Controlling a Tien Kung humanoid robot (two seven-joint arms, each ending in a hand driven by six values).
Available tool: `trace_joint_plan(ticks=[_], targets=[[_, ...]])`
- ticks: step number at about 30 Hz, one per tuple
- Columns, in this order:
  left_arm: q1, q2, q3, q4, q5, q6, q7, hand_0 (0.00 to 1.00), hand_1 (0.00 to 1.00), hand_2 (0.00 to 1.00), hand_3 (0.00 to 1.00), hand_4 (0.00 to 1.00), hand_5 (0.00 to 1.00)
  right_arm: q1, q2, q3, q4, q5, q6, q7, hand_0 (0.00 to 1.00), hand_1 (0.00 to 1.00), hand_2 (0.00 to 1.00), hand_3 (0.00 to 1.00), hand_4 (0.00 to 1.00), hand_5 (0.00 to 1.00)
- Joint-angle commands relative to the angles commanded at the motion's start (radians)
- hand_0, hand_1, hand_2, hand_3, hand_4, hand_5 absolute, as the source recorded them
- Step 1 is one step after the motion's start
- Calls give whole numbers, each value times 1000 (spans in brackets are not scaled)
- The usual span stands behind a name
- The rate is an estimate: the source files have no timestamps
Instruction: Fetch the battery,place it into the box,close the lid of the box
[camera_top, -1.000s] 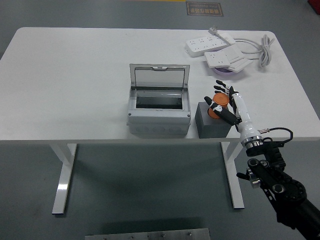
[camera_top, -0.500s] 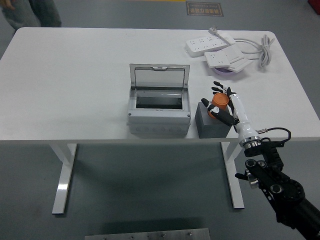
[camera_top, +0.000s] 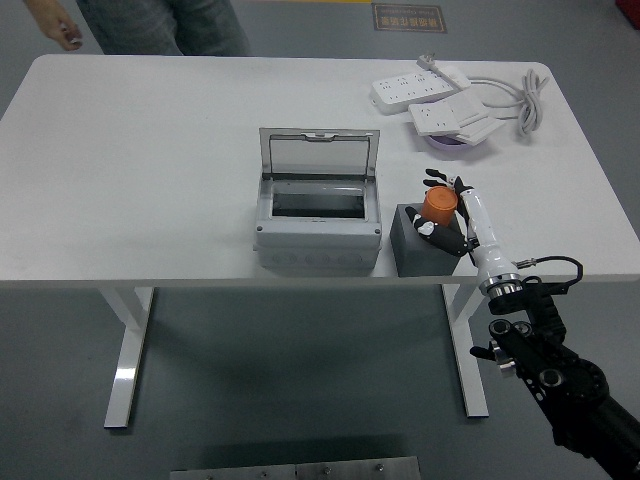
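- The right hand (camera_top: 447, 212) was curled around the orange battery (camera_top: 438, 207) above the grey block (camera_top: 425, 250).
- The battery looked rigid, smooth and possibly slippery; gripping its sides seemed best.

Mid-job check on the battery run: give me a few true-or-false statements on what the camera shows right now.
1. The right hand has its fingers curled around the orange battery. True.
2. The grey box has its lid shut. False: the lid stands open, tilted back.
3. The battery is already inside the box. False: it is at the dark grey block, right of the box.
4. Two white power strips lie near the table's far right corner. True.
5. A person stands at the far left side. True.
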Motion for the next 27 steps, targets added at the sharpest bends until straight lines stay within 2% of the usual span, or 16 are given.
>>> trace_joint_plan(ticks=[9,20,21,26,27], targets=[[2,0,-4,0,10,-2,5,616,684,560,590,604,22,2,1,-7,0,7,1,-4,521,685,731,730,581,2],[6,2,-10,-1,22,-3,10,616,685,561,589,604,21,0,3,-13,-2,51,-3,3,524,683,728,728,576,2],[7,1,-10,-1,21,-4,11,614,684,564,590,605,20,0,3,-13,-2,55,-3,3,517,666,641,655,569,2],[10,0,-13,-1,29,-6,14,614,684,564,590,605,20,1,3,-15,1,68,-3,3,517,666,641,655,569,2],[11,0,-13,-1,30,-6,15,611,685,563,589,604,20,1,3,-16,1,69,-3,3,437,502,521,566,551,2]])
